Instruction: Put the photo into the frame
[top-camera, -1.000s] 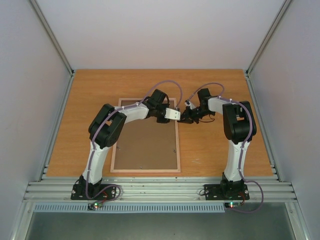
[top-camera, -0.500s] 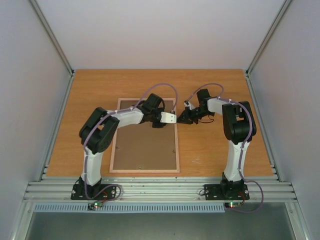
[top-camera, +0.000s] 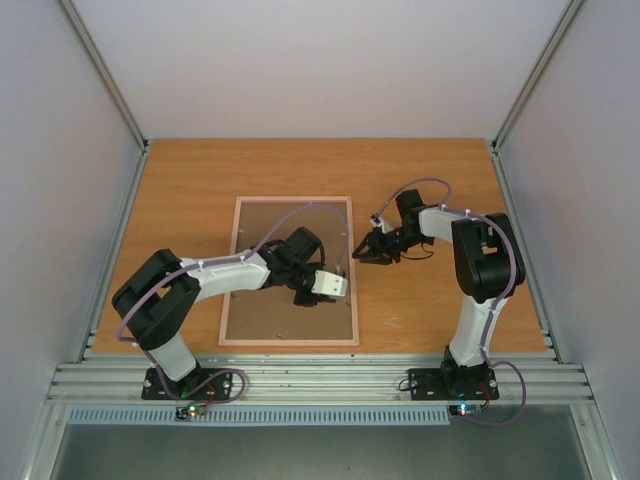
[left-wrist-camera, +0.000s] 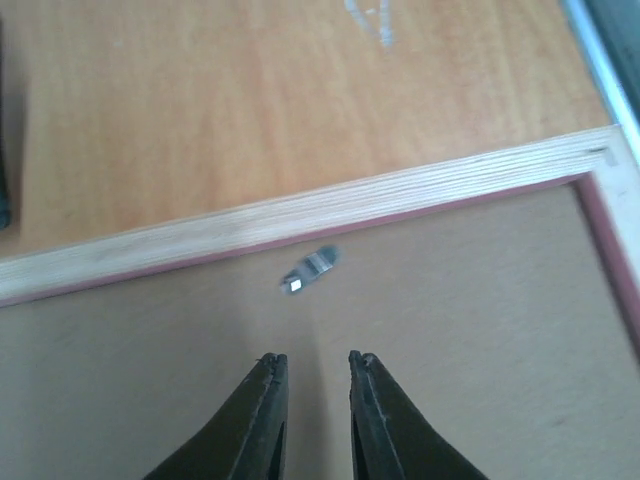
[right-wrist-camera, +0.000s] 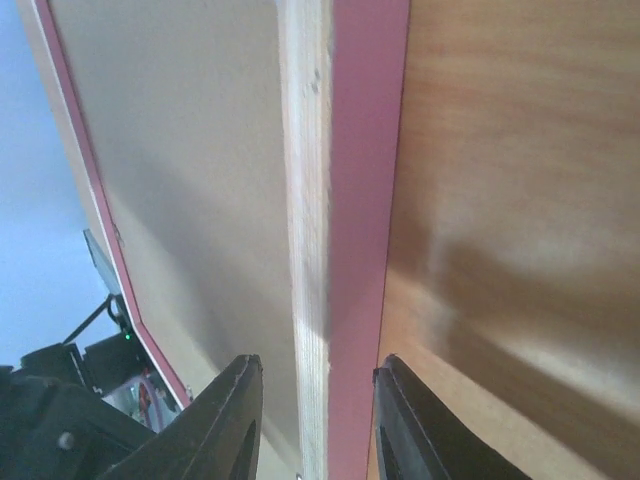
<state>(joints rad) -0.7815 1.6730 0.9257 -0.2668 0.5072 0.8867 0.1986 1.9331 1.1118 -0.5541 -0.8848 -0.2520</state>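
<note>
The frame (top-camera: 354, 215) lies flat on the table with a brown backing board (top-camera: 262, 232) filling it. The photo is not in view. My left gripper (top-camera: 343, 285) hovers open and empty over the backing board (left-wrist-camera: 480, 330), near the frame's right rail (left-wrist-camera: 300, 215). A small metal tab (left-wrist-camera: 308, 271) lies just ahead of its fingertips. My right gripper (top-camera: 360, 252) is open at the frame's right edge. In the right wrist view its jaws (right-wrist-camera: 318, 362) stand astride the pale pink rail (right-wrist-camera: 340, 150) with a gap on each side.
The wooden table (top-camera: 440, 300) stretches to the right of the frame. Grey walls enclose it on three sides. A metal rail (top-camera: 320, 380) runs along the near edge by the arm bases.
My left arm has swung toward the near side, carrying its gripper from the frame's upper right down along the right rail. My right gripper has shifted slightly nearer.
</note>
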